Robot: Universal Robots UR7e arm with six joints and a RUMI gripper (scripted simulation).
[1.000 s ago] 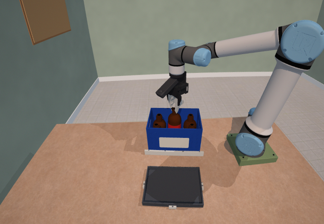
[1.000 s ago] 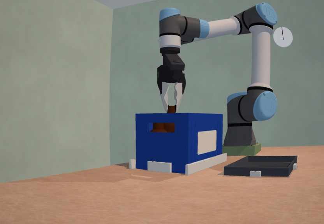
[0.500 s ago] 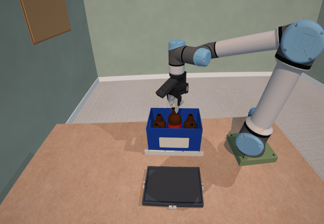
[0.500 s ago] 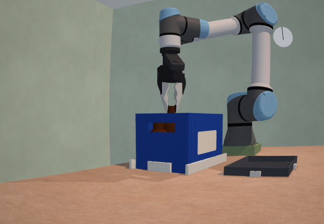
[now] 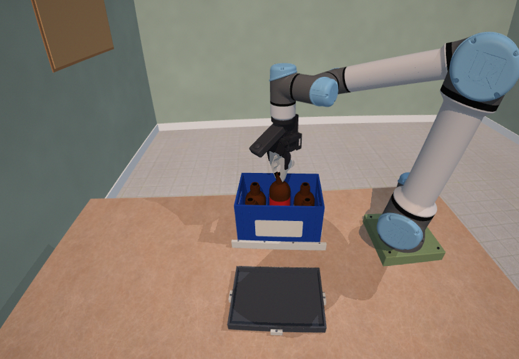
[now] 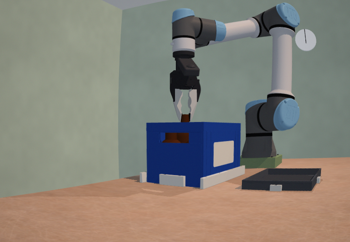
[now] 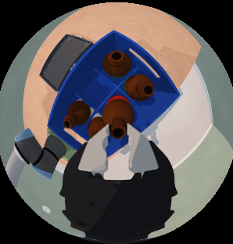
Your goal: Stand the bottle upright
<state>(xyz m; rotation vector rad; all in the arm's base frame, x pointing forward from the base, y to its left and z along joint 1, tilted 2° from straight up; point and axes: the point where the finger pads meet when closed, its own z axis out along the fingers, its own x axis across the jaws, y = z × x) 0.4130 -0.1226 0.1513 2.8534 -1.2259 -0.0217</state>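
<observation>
Arm reaching out, wrist straight down.
My gripper (image 6: pixel 185 117) points vertically at frame centre, jaws clamped on a bottle neck (image 6: pixel 185 118).
</observation>
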